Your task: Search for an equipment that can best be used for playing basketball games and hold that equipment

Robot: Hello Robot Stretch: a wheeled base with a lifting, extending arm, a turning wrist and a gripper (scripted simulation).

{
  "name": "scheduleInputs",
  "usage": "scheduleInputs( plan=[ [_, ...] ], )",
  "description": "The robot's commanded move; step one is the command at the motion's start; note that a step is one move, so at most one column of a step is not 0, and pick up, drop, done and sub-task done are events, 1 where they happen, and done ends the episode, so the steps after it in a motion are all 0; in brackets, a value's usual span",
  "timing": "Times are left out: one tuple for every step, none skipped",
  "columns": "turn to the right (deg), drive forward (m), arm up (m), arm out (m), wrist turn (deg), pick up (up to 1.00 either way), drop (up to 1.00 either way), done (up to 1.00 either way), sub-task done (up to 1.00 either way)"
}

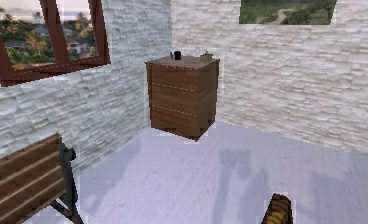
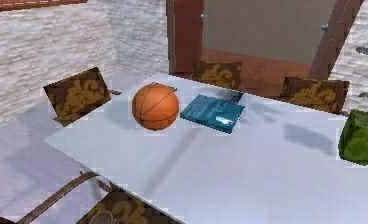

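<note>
orange basketball (image 2: pixel 155 106) sits on the white table (image 2: pixel 242 175), a teal book (image 2: pixel 214 111) just beside it at three o'clock; patterned chairs (image 2: pixel 77 95) around.

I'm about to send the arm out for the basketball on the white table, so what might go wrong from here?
The basketball is round and sits free on the smooth table, so a glancing touch may roll it away, even off the edge. The teal book lies close beside it and might get shoved. The chairs around the table may hinder the base from driving nearer.
</note>
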Motion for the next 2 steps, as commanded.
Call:
scheduleInputs(
  plan=[
    [0.0, 0.0, 0.38, 0.0, 0.0, 0.0, 0.0, 0.0, 0.0],
    [0.0, 0.0, 0.0, 0.46, 0.0, 0.0, 0.0, 0.0, 0.0]
  ],
)
